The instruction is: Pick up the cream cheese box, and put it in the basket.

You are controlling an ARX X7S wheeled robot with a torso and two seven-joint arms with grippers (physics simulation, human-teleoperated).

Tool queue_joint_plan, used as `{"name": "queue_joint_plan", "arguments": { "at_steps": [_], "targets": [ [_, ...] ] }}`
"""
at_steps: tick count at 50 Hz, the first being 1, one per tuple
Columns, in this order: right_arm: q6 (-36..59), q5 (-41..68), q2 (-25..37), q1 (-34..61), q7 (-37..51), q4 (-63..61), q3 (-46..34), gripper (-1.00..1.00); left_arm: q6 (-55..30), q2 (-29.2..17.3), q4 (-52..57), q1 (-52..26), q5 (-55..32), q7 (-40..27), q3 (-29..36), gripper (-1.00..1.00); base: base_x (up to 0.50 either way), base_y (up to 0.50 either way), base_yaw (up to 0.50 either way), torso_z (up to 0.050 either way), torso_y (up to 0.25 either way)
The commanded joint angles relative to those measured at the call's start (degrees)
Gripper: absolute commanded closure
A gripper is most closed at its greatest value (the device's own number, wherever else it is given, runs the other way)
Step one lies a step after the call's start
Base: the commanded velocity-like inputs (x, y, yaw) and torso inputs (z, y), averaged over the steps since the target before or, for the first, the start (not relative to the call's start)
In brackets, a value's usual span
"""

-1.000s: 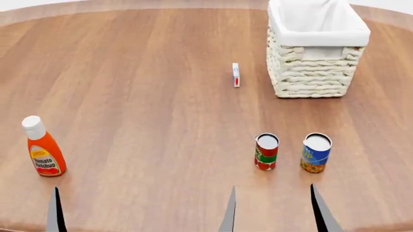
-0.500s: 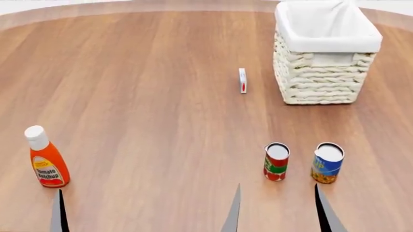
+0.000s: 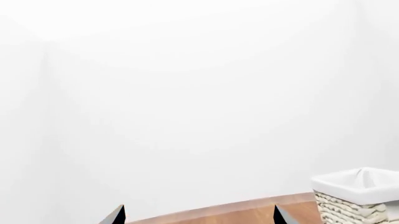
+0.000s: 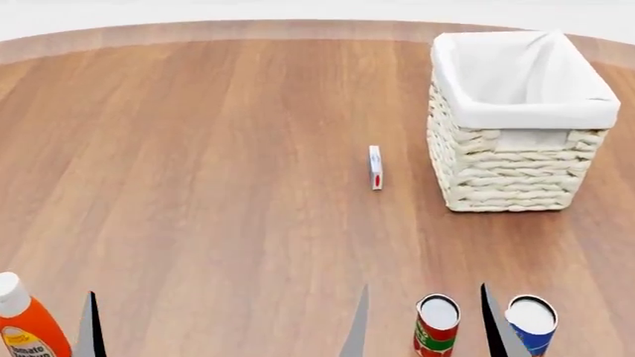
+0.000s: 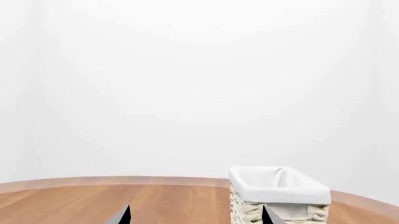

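The cream cheese box (image 4: 375, 167), small, thin and white with a red mark, stands on edge on the wooden table (image 4: 198, 149), just left of the basket (image 4: 506, 171). The basket is cream wicker with white lining and also shows in the left wrist view (image 3: 361, 200) and the right wrist view (image 5: 277, 196). My right gripper (image 4: 424, 331) is open and empty at the near edge, well short of the box; its jaws stand wide apart in its wrist view (image 5: 196, 217). My left gripper (image 3: 198, 219) is open and empty; only one fingertip (image 4: 91, 327) shows in the head view.
A red-green can (image 4: 436, 327) and a blue can (image 4: 532, 323) stand near my right fingers. A ketchup bottle (image 4: 25, 327) stands at the near left. Both wrist views face a white wall beyond the table.
The head view has shifted: the box, basket, cans and ketchup bottle have all slid down the picture and look nearer. My fingertips keep their places in the view.
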Motion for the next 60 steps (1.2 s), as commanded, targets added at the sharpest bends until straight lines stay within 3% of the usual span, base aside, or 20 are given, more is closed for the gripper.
{"name": "queue_joint_plan", "arguments": {
  "at_steps": [1, 47, 60],
  "targets": [
    [0.0, 0.8, 0.4, 0.1, 0.3, 0.0, -0.2, -1.0, -0.2, -0.3, 0.2, -0.1, -0.1, -0.4, 0.3, -1.0, 0.5, 0.0, 0.0, 0.0, 0.0],
    [0.0, 1.3, 1.7, 0.6, 2.1, 0.6, -1.5, -1.0, -0.8, -1.6, 0.1, -0.7, -1.1, -1.9, 1.0, -1.0, 0.5, 0.0, 0.0, 0.0, 0.001],
    [6.4, 4.1, 1.7, 4.1, 4.1, -1.4, 0.4, -1.0, -1.4, -1.6, 0.3, -0.8, -3.5, -2.3, 0.1, -1.0, 0.03, 0.0, 0.0, 0.0, 0.001]
  ]
}}
